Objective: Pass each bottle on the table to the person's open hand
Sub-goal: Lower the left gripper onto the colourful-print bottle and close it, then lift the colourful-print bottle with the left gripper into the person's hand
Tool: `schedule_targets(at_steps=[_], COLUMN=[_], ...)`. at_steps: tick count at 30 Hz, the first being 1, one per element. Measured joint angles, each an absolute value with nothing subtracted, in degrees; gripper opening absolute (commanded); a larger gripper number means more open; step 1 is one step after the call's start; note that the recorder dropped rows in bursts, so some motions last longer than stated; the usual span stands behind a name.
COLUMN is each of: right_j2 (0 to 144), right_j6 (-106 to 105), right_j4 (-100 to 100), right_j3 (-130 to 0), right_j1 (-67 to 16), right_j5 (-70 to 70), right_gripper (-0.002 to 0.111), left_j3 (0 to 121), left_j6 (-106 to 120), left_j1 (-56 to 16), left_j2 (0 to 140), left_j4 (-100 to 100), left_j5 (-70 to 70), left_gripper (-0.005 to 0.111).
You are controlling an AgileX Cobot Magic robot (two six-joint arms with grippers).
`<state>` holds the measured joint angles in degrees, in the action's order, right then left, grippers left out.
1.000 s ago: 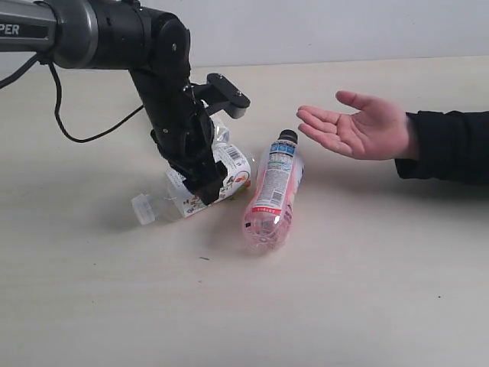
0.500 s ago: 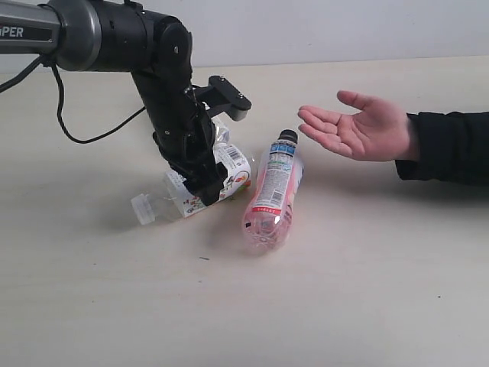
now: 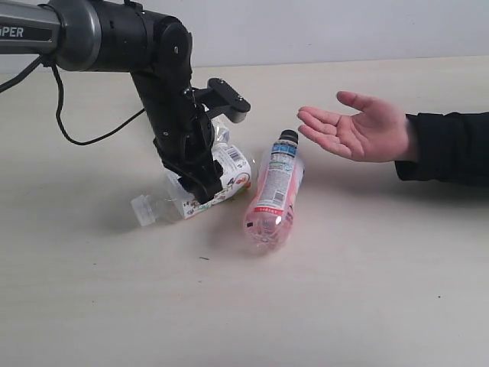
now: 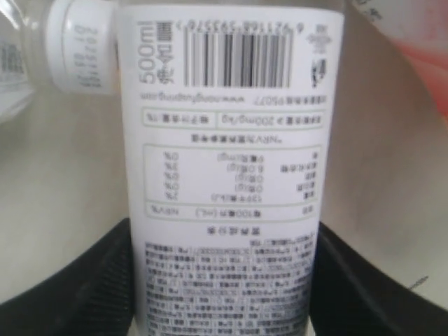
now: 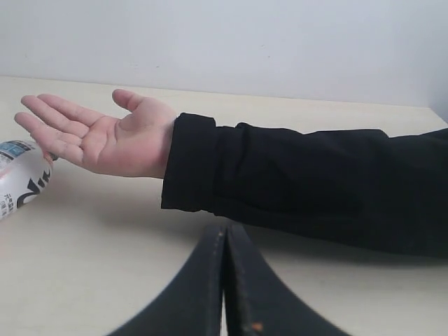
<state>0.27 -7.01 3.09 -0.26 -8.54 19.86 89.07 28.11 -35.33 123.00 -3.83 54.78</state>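
Note:
The white flowered-label bottle (image 3: 229, 164) lies on its side on the pale table (image 3: 344, 290), its white cap (image 3: 141, 209) pointing to the near left. My left gripper (image 3: 200, 187) reaches down over its middle, and in the left wrist view both black fingers (image 4: 84, 294) press against the label's sides (image 4: 224, 175). The pink bottle with a black cap (image 3: 273, 191) lies just to the right, cap toward the person's open hand (image 3: 359, 126). My right gripper (image 5: 225, 245) is shut and empty, held well above the table.
A black cable (image 3: 84, 134) trails behind the left arm. A second white cap and clear bottle (image 4: 77, 42) lie beside the gripped one. In the right wrist view the end of a bottle (image 5: 21, 175) sits under the fingers of the hand (image 5: 98, 136).
The left gripper's fingers have drawn in against the flowered bottle. The bottle, the pink bottle and the hand have stayed where they were.

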Motion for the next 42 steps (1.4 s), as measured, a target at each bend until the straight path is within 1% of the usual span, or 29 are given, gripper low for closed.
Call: schedule_targets(at_steps=[3, 5, 19, 29, 42], right_j2=[0.3, 0.3, 0.3, 0.3, 0.3], right_j6=[-7.0, -7.0, -7.0, -7.0, -7.0], right_j4=[3.1, 3.1, 3.1, 3.1, 3.1], right_j3=[-0.3, -0.3, -0.3, -0.3, -0.3], right_j1=[-8.5, -8.5, -8.5, -8.5, -8.5], right_j5=[19.9, 19.9, 19.9, 19.9, 19.9], right_gripper=[0.0, 0.0, 0.0, 0.0, 0.0], left_j3=[89.1, 89.1, 89.1, 89.1, 89.1], left_j6=[28.1, 28.1, 28.1, 27.4, 18.4], left_j1=[-35.3, -35.3, -35.3, -35.3, -35.3], left_j2=[123.0, 123.0, 122.3, 116.9, 110.5], left_j4=[-3.8, -3.8, -3.8, -3.8, -4.1], left_j5=[54.9, 54.9, 55.4, 61.4, 62.1], left_gripper=[0.014, 0.0, 0.0, 0.0, 0.0])
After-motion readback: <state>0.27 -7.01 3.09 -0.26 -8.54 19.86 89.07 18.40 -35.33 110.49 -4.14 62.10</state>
